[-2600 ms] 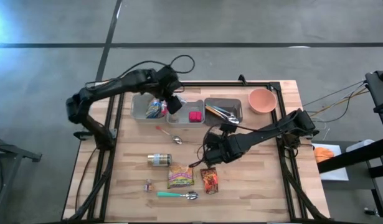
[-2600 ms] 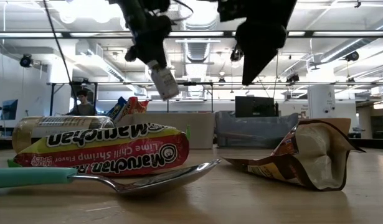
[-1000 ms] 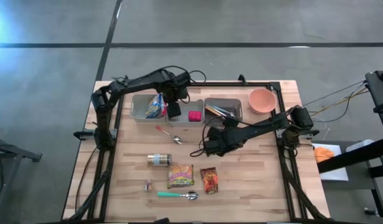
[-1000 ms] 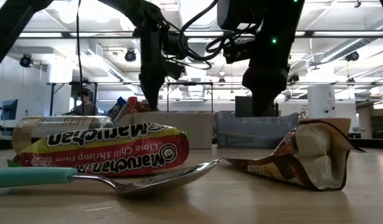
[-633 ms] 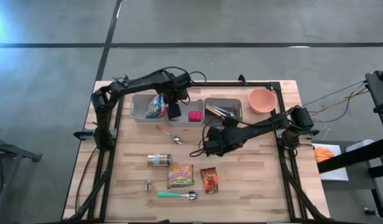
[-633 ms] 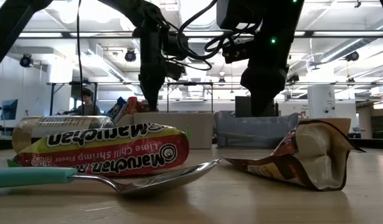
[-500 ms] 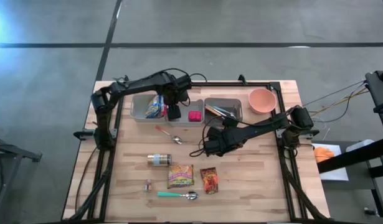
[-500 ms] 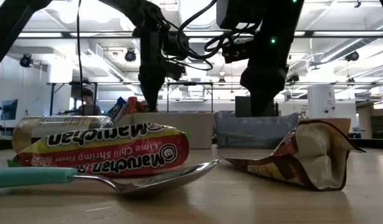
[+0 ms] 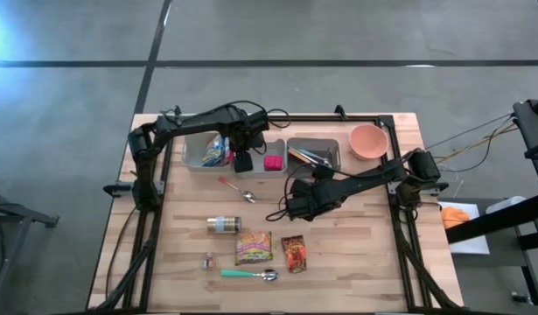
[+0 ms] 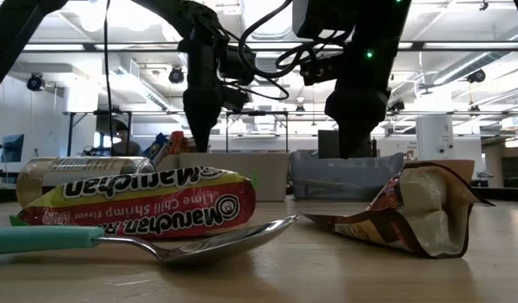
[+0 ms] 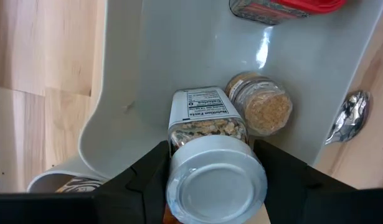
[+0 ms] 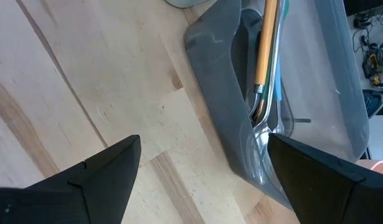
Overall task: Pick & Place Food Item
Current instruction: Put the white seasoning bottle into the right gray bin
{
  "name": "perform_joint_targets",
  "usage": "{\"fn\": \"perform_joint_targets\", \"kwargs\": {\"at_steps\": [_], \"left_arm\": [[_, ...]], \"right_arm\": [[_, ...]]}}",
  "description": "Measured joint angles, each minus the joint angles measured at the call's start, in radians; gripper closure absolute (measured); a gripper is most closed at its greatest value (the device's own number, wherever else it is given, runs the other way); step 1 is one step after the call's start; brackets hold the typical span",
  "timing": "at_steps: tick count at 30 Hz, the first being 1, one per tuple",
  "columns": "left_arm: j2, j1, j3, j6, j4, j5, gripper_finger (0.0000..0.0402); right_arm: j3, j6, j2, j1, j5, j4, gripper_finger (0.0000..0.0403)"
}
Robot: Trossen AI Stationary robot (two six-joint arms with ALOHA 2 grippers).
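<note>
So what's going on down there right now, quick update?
Left gripper shut on spice jar, low over the middle bin. Second jar already inside, right beside it. Right gripper open, empty, over the table.

A jar [image 11: 214, 155] sits between the left fingers [image 11: 147, 174], inside a bin [image 11: 179, 56]. Another jar [image 11: 260, 109] lies just beyond them. Beyond the right fingers [image 12: 104, 168], a tray [image 12: 228, 124] holds utensils [image 12: 266, 50].

Mid bin [image 9: 273, 171] crowded: L gripper [image 9: 243, 163] w/ jar [image 11: 207, 134], 2nd jar [image 11: 260, 106], red item [image 9: 273, 163]. R gripper [image 9: 292, 208] over bare wood, cutlery bin [image 12: 284, 124] near. Table [image 9: 373, 254] R front free.
</note>
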Motion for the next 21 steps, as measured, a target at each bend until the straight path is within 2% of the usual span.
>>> {"fn": "perform_joint_targets", "kwargs": {"at_steps": [4,9,13,21], "left_arm": [[0.0,0.0,0.0,-0.007,0.004,-0.001,0.0202],[0.001,0.0,0.004,-0.042,0.012,-0.033,0.0122],[0.001,0.001,0.004,-0.046,0.012,-0.039,0.0079],[0.001,0.0,0.005,-0.051,0.015,-0.058,0.0057]], "right_arm": [[0.0,0.0,0.0,0.002,-0.002,0.002,0.0055],[0.0,0.0,0.0,0.002,-0.002,0.003,0.0055],[0.0,0.0,0.0,0.002,-0.002,0.003,0.0055],[-0.004,0.0,0.0,0.002,-0.004,0.011,0.0055]]}}
